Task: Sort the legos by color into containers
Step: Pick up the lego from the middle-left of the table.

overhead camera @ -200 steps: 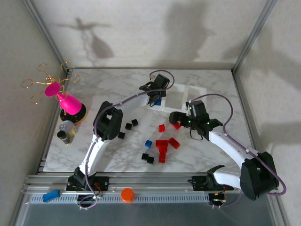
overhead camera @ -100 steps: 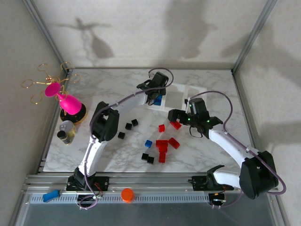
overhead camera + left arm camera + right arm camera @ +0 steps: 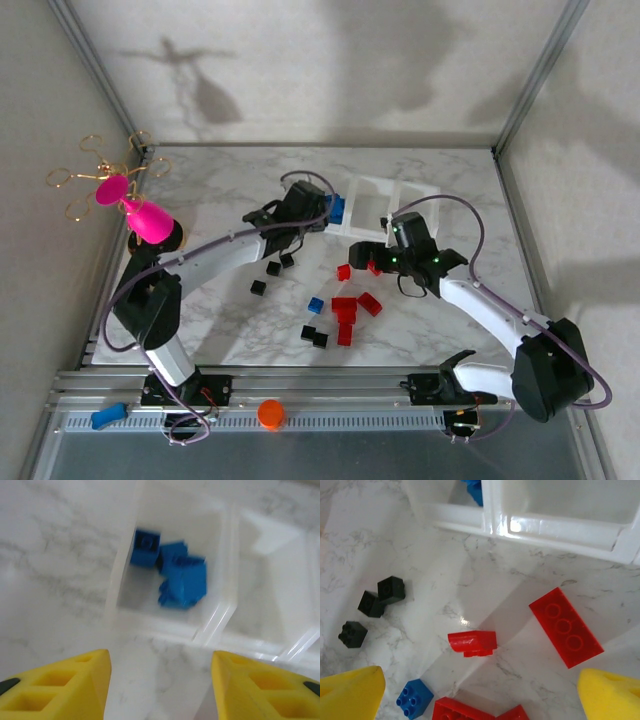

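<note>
Now the left claw [image 3: 160,680] has drawn back from the left bin [image 3: 122,611], jaws parted and empty. Blue legos [image 3: 182,580] lie inside it, so blue sorting advances. Meanwhile the right claw [image 3: 362,256], spread wide, hovers over red legos [image 3: 566,626] on the counter [image 3: 485,580].

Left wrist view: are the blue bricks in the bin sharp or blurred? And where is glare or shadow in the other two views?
Left wrist view: blurred, the blue legos inside the containers have smeared edges. Right wrist view: sharp, with a bright glare spot on the containers' white rim. Top external view: sharp, with soft grey shadows on the back wall.
</note>
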Motion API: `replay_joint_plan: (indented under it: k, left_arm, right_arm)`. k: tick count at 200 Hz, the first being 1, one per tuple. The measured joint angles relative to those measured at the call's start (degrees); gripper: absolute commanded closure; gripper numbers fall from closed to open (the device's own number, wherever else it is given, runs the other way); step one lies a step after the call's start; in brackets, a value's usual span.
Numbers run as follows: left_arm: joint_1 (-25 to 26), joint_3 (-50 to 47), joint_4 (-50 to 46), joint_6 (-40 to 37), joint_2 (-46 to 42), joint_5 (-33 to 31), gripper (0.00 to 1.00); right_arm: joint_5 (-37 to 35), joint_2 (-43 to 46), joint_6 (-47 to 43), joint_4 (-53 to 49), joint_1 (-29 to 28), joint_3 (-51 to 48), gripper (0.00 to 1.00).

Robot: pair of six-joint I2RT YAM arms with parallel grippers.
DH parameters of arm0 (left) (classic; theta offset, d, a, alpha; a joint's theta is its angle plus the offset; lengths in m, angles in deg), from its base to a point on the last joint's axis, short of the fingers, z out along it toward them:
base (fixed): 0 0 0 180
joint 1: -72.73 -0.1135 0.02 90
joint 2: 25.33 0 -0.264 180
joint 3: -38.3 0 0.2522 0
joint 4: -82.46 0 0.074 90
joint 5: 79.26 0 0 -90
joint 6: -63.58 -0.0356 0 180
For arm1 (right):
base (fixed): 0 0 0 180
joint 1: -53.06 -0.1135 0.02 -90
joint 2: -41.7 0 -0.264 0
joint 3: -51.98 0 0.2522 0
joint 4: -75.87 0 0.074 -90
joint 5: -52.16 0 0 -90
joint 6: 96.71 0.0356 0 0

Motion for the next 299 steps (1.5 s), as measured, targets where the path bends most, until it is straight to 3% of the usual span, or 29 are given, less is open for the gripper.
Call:
replay_joint_plan:
  k: [73, 170, 299]
  left_arm:
    - [6.78, -14.75, -0.72, 4.57, -4.74, 1.86, 0.41]
    - [14.78, -16.06, -2.67, 7.74, 0.15, 4.52, 0.43]
    - [15.61, -17.73, -4.07, 9.99, 1.92, 4.52, 0.54]
  right_arm:
    - [0.50, 2.29, 3.08, 0.55, -5.14, -6.40, 0.01]
    - [-2.36, 3.56, 4.74, 0.55, -6.43, -7.50, 0.01]
    - [-6.12, 3.61, 4.70, -1.14, -6.43, -7.50, 0.01]
